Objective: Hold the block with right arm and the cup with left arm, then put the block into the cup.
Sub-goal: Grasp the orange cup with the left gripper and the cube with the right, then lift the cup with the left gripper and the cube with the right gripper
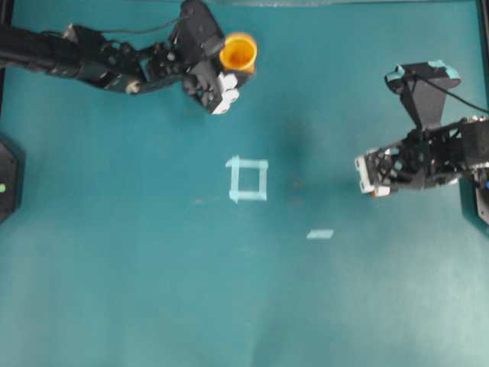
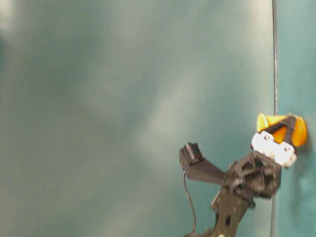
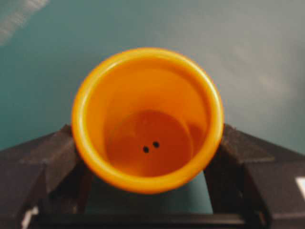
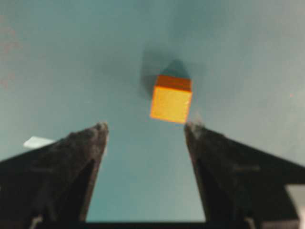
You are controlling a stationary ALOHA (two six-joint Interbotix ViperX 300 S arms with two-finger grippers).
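Currently we list: teal tabletop (image 1: 137, 290); left pincer (image 1: 229, 76) near the far edge, jaws flanking the cup (image 1: 238, 53), contact not clear to us; right pincer (image 4: 145, 131) near the right edge, spread wide, released; block (image 4: 171, 98) resting on the tabletop just beyond its tips.
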